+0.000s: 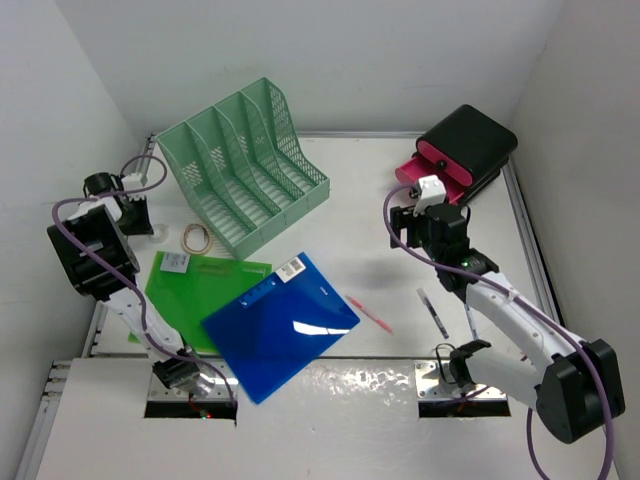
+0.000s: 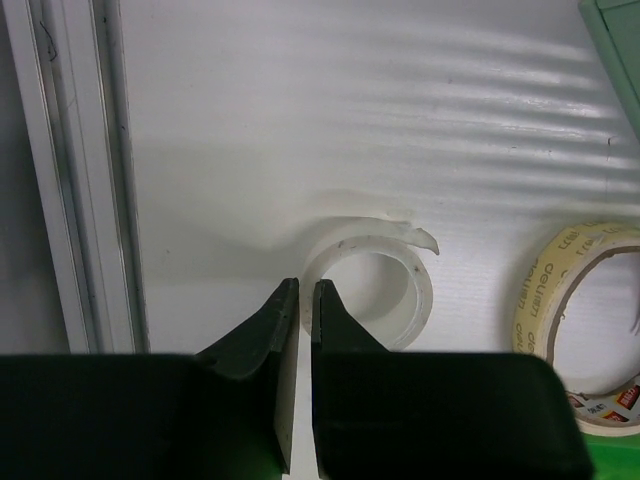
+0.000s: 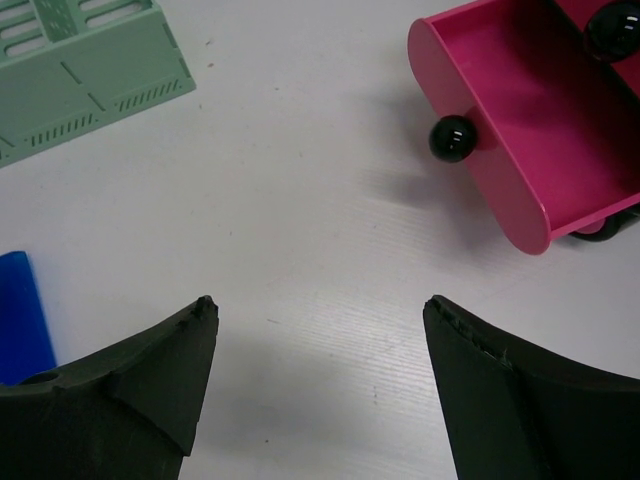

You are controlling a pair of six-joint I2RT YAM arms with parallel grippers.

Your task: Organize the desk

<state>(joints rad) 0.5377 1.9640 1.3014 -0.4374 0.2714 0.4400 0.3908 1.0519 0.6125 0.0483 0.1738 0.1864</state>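
A: Overhead, the white desk fills the frame from rail to rail under both arms. A mint-green file rack stands at the far left, with a black box at the far right. A blue folder lies near the front, overlapping a green folder. What does the left wrist camera add?

B: Detail the overhead view blurs. The left gripper is closed on the wall of a clear tape roll, one finger outside the ring and one inside. A tan tape roll lies flat just to its right, apart from it.

A: And the right arm?

B: The right gripper hangs over bare desk with its fingers spread wide and nothing between them. Its own camera shows a pink drawer pulled out, with a round black knob on its front. The overhead view shows the open drawer too.

A: The overhead alone catches a pink pen lying just right of the blue folder. A dark pen lies beyond it. Neither wrist camera shows them.
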